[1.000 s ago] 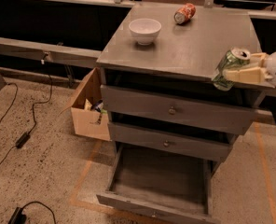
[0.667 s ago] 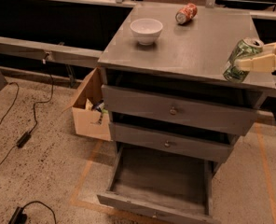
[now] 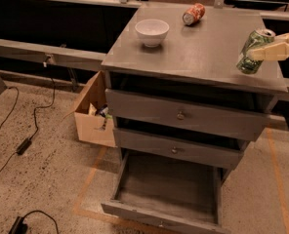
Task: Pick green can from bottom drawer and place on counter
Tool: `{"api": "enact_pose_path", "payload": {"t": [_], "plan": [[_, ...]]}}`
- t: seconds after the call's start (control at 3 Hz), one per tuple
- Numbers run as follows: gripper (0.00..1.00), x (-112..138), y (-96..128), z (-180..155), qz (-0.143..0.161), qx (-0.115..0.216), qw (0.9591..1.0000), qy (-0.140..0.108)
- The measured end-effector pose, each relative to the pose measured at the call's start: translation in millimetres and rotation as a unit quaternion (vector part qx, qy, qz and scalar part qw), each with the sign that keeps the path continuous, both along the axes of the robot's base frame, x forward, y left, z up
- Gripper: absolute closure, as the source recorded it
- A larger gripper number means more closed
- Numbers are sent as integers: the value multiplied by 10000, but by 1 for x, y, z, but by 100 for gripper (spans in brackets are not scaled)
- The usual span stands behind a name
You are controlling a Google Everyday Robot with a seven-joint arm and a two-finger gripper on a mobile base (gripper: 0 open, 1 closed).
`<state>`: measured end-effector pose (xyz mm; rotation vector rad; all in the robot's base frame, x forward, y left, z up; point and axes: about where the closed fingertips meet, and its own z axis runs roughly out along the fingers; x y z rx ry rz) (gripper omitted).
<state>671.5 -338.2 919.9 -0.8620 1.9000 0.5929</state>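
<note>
My gripper (image 3: pixel 261 50) comes in from the right edge and is shut on the green can (image 3: pixel 252 51). The can is tilted a little, silver top up, over the right front part of the counter (image 3: pixel 198 48); I cannot tell if it touches the surface. The bottom drawer (image 3: pixel 168 193) is pulled out and its grey tray is empty. The two drawers above it are shut.
A white bowl (image 3: pixel 152 31) stands at the counter's back left. An orange-red can (image 3: pixel 193 13) lies on its side at the back. A cardboard box (image 3: pixel 92 113) sits on the floor left of the cabinet. Cables (image 3: pixel 25 143) run across the floor at left.
My gripper has carried the green can up and to the right, from beside the counter's front right corner to over the counter's right part. The can now stands more upright.
</note>
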Motion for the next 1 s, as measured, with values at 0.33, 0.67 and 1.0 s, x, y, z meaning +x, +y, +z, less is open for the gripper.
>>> {"api": "enact_pose_path", "payload": {"t": [0.33,0.67,1.0], "plan": [[100,30,-2,29,-121,-23,9980,-613],[100,47,10,30,24,-138,9968,-790],[100,57,24,18,222,-218,9967,-744]]}}
